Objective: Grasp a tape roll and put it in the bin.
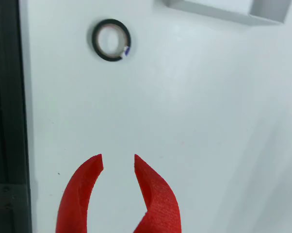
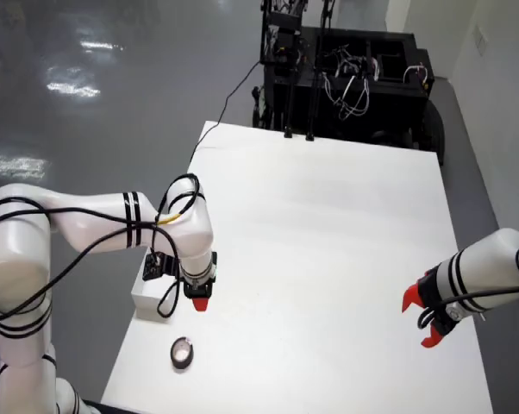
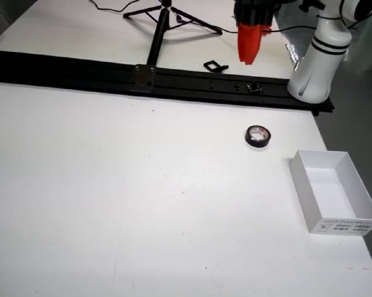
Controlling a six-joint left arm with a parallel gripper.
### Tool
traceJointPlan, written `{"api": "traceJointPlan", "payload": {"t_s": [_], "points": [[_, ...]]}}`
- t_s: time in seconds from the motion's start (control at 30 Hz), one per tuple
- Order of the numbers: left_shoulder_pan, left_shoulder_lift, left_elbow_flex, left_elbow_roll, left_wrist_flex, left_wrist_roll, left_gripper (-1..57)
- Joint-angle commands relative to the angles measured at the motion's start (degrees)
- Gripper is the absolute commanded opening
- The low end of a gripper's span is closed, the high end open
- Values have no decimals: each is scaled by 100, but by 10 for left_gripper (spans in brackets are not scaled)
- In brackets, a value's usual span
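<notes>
Tape [image 1: 111, 40] flat on white table [image 1: 185, 121], hole facing up, ahead of gripper [image 1: 118, 165] in the gripper-mounted view; red fingers [image 1: 83, 189] apart, holding nothing; in the side view, tape [image 3: 258, 136] near bin [image 3: 359, 192], not touching.

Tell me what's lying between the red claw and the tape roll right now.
Nothing: in the view that rides on the claw, only bare white table separates it from the tape roll.
</notes>
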Motion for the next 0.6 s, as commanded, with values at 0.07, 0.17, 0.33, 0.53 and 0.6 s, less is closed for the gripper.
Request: {"api": "traceJointPlan", "payload": {"t_s": [0.07, 0.17, 0.33, 0.53, 0.6], "points": [[288, 836, 335, -553, 104, -791, 159], [349, 1065, 335, -641, 104, -870, 164], [446, 1399, 370, -887, 104, -1107, 161], [507, 1680, 396, -1107, 104, -1397, 178], [516, 1830, 396, -1159, 95, -1450, 189]]}}
